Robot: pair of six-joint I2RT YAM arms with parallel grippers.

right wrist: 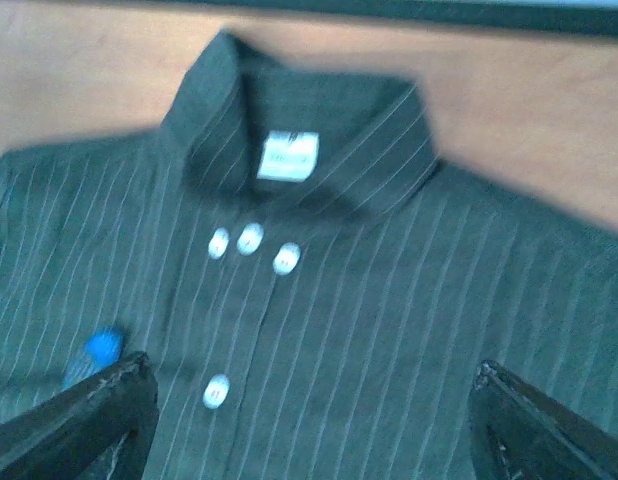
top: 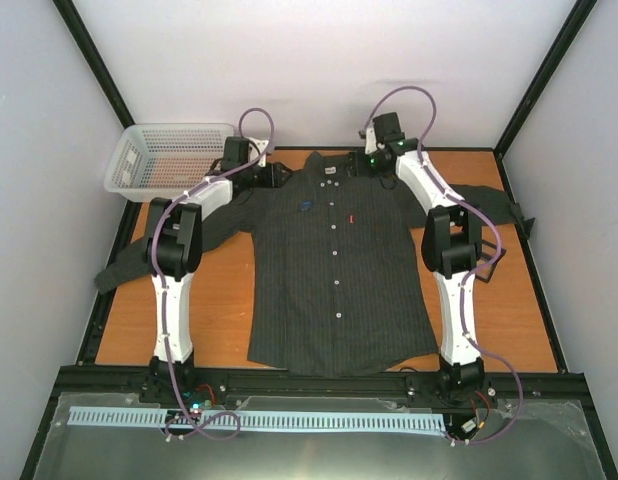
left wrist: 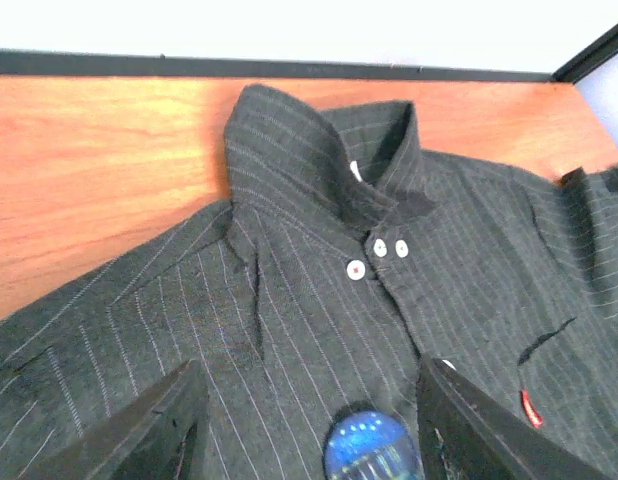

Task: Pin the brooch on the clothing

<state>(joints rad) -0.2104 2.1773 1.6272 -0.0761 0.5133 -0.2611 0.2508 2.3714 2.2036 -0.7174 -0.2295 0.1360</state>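
Observation:
The dark pinstriped clothing (top: 334, 280) lies flat on the table, collar (left wrist: 319, 150) toward the back wall. A round blue brooch (top: 305, 206) rests on its chest, left of the button row; whether it is fastened cannot be told. My left gripper (top: 277, 176) hovers by the shirt's left shoulder. In the left wrist view it (left wrist: 309, 440) is open, with the brooch (left wrist: 371, 450) on the fabric between the fingers, touching neither. My right gripper (top: 367, 163) is over the collar, and its wrist view shows it (right wrist: 309, 440) wide open above the buttons with the brooch (right wrist: 99, 350) beside its left finger (right wrist: 84, 420).
A white plastic basket (top: 169, 158) stands at the back left corner. A small red tag (left wrist: 530, 408) sits on the chest right of the buttons. The sleeves spread out to both sides, the right one (top: 489, 200) reaching the black frame rail.

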